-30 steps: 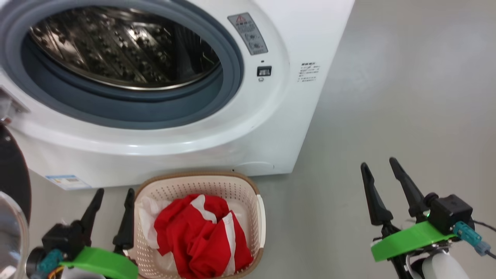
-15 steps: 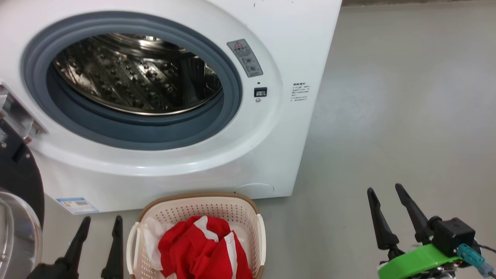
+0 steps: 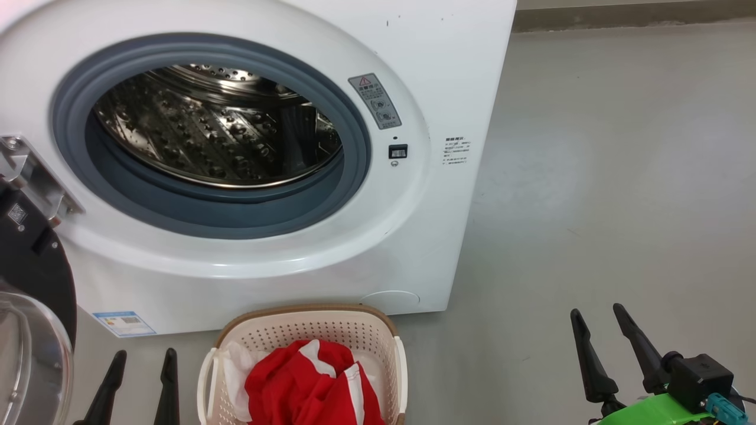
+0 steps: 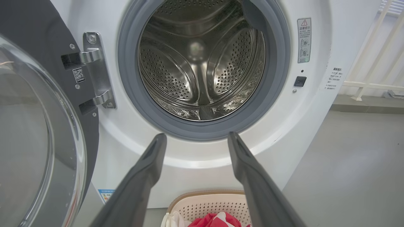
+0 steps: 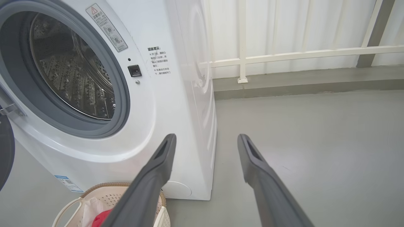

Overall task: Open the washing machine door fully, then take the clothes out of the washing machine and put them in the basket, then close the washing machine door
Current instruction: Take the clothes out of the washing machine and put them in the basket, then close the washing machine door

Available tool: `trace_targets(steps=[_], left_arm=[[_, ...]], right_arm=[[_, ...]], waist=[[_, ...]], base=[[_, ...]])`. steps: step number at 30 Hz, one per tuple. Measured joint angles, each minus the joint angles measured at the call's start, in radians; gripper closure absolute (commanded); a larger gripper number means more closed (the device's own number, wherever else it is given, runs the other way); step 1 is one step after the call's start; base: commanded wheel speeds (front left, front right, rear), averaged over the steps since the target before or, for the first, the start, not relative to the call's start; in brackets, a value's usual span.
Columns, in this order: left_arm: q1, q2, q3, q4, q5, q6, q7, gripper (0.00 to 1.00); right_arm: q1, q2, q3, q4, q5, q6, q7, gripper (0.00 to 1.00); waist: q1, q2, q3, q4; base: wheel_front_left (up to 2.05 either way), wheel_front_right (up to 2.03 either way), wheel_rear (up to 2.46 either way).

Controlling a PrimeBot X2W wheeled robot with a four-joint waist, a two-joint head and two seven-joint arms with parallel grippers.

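The white washing machine (image 3: 449, 71) stands open, its steel drum (image 3: 218, 136) showing no clothes inside. Its black door (image 3: 29, 271) with the glass bowl (image 4: 34, 135) hangs swung out at the left. Below the machine's front sits the cream basket (image 3: 307, 330), and the red and white clothes (image 3: 313, 383) lie in it. My left gripper (image 3: 146, 356) is open, left of the basket, holding nothing. Well to the right over the floor, my right gripper (image 3: 596, 314) is open and holds nothing too. The left wrist view looks straight into the drum (image 4: 202, 63).
Grey floor (image 3: 620, 177) stretches to the right of the machine. A white railing (image 5: 284, 55) and a low kerb run behind it. A small blue label (image 3: 124, 323) sits low on the machine's front.
The head camera has tilted up, so the machine and basket sit lower in view. Both grippers show lower in the picture and stay open.
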Motion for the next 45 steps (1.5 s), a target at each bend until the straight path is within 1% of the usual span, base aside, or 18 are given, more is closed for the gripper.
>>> trace_targets(steps=[21,26,37,45], left_arm=[[-0.001,0.0,-0.008,-0.003,0.002,0.0,0.0,0.0],[-0.003,0.0,-0.009,-0.002,0.002,0.0,0.0,0.0],[-0.004,0.001,-0.011,-0.004,0.002,0.0,0.0,0.0],[-0.004,0.001,-0.012,-0.003,0.001,0.0,0.0,0.0]], right_arm=[[0.0,0.003,-0.007,-0.003,0.0,0.0,0.0,0.0],[-0.001,0.004,-0.007,-0.003,0.0,0.0,0.0,0.0],[-0.003,0.006,-0.007,-0.003,0.0,0.0,0.0,0.0],[-0.003,0.007,-0.009,-0.003,0.0,0.0,0.0,0.0]], waist=[[0.0,0.0,0.018,0.011],[0.0,0.0,0.022,0.011],[0.0,0.0,0.027,0.011],[0.0,0.0,0.029,0.014]], base=[[-0.04,0.04,0.0],[-0.8,0.8,0.0],[-1.37,1.36,0.01],[-0.39,0.39,0.0]])
